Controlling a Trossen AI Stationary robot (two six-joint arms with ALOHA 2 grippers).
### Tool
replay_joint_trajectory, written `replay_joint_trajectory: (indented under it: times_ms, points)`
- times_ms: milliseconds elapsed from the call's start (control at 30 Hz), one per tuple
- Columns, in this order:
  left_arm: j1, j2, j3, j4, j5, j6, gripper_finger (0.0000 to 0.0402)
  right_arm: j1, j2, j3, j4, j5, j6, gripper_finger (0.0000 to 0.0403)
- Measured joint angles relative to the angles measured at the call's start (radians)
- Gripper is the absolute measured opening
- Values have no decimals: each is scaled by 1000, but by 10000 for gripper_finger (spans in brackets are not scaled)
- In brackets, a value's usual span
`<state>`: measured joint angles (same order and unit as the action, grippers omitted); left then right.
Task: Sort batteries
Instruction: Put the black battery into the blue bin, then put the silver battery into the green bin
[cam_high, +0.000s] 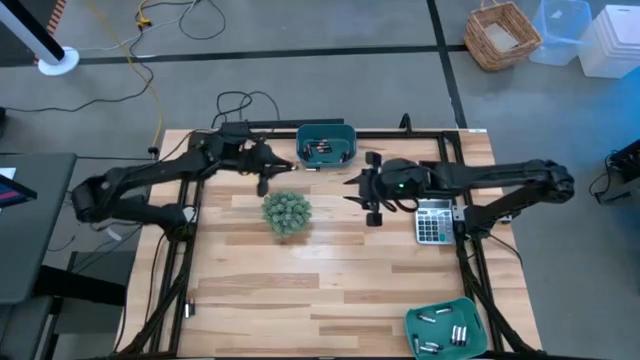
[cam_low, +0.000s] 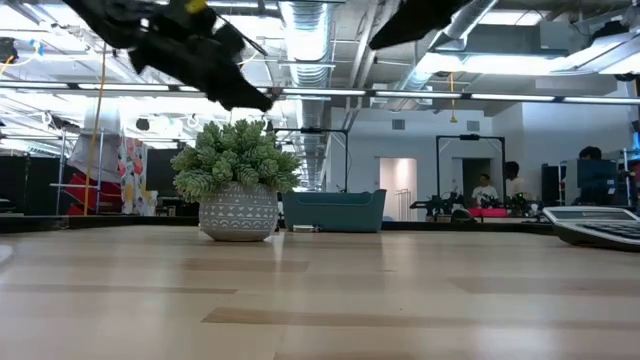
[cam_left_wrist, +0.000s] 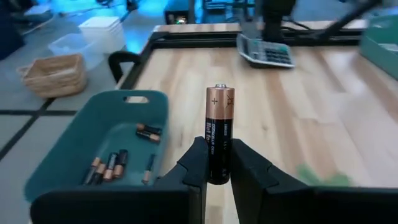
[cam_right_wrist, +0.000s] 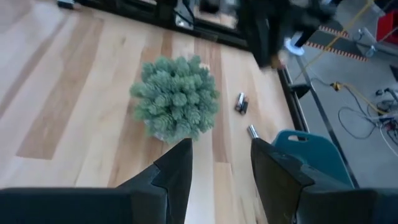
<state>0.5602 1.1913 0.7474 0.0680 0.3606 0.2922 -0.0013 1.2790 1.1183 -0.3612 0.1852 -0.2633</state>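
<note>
The left gripper (cam_left_wrist: 217, 163) pinches a battery (cam_left_wrist: 219, 132) upright between its fingers, raised near the far edge of the desk (cam_high: 330, 270), beside the far bin (cam_high: 326, 143), which holds more batteries (cam_left_wrist: 112, 165). The right gripper (cam_right_wrist: 221, 163) hovers with fingers spread and empty, near the plant (cam_high: 287, 212). Two loose cells (cam_right_wrist: 241, 103) lie on the desk beside the plant. Another bin (cam_high: 447, 327) with cells sits at the near right corner; a calculator (cam_high: 433, 220) lies by the right edge.
</note>
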Motion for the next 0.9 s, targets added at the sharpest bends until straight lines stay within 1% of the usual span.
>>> replay_joint_trajectory:
  times_ms: [133, 300, 433, 533, 633, 700, 900]
  points:
    - [0, 143, 89, 31, -75, -32, 45, 21, -33, 0, -9, 0, -11, 180]
    - [13, 328, 259, 23, -116, -56, 43, 35, -66, 0, -31, 1, -7, 180]
    - [37, 465, 414, -65, -130, -85, 45, 56, -75, 0, -30, 1, -24, 180]
    - [46, 551, 511, -146, -158, -107, 59, 61, -76, 0, -27, 1, -46, 180]
    - [49, 604, 566, -185, -200, -114, 84, 57, -76, 0, -28, 33, -58, 180]
    - [50, 623, 582, -182, -210, -117, 101, 50, -76, 0, -27, 43, -66, 180]
    - [50, 621, 589, -219, -222, -100, 143, 26, -76, 0, -23, 44, -102, 180]
